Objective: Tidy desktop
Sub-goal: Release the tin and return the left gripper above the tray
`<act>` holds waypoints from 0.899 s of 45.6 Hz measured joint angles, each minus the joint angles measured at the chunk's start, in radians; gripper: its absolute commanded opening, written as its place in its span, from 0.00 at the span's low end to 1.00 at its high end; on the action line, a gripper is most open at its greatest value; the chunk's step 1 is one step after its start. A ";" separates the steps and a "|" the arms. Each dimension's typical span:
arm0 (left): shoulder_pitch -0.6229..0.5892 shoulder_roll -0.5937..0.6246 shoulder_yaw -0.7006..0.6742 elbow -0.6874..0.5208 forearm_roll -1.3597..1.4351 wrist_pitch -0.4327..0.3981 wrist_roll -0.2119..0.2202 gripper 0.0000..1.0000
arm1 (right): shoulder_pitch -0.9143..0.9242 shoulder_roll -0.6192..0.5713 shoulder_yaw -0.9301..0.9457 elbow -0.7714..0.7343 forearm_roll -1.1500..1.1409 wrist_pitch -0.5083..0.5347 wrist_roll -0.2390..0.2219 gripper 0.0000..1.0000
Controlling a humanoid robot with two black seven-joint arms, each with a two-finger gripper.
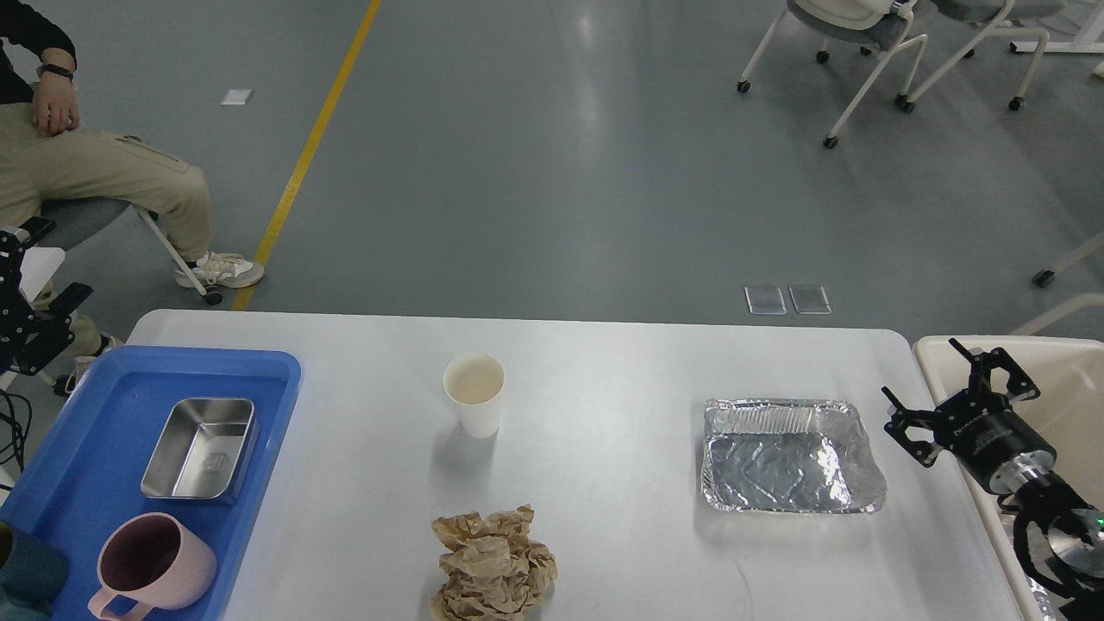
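One desktop [604,379], white with rounded corners, filled the lower half of your view, its far edge running along the grey floor. One blue tray [82,483] lay over its left end; one cream bin [1065,371] stood just beside its right edge.

One foil pan [789,453] sat empty on the right part of the desktop, near the right gripper but apart from it. One ball of crumpled brown paper [492,565] lay at the near edge, centre. One white paper cup [473,392] stood upright behind the paper, well apart from it.

In the tray you had three items: one steel box [200,448], open side up; one pink mug [151,565] nearer you, upright, handle toward the near edge; one dark teal object [26,573] cut off at the left corner, kind not clear.

Your right gripper [957,392] hung over the gap between desktop edge and bin, its two fingers spread apart, holding nothing. Your left gripper [39,276] showed only partly at the left edge, beyond the tray and off the desktop, dark against a seated person [95,172]; you could not tell whether its fingers were apart or together.

Two white chairs [862,43] stood far back on the right.
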 measured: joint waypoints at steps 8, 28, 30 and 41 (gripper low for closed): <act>0.002 -0.075 -0.042 0.000 -0.027 -0.008 -0.001 0.97 | -0.002 0.001 0.000 0.001 -0.003 0.000 0.000 1.00; 0.033 -0.304 -0.211 -0.004 -0.167 -0.025 0.014 0.97 | 0.019 -0.029 0.000 0.012 -0.086 0.003 -0.001 1.00; 0.035 -0.322 -0.224 -0.004 -0.174 -0.020 0.026 0.97 | 0.021 -0.029 0.000 0.012 -0.094 0.003 -0.001 1.00; 0.045 -0.353 -0.275 0.002 -0.186 0.044 0.236 0.97 | 0.022 -0.047 -0.001 0.014 -0.106 0.006 -0.001 1.00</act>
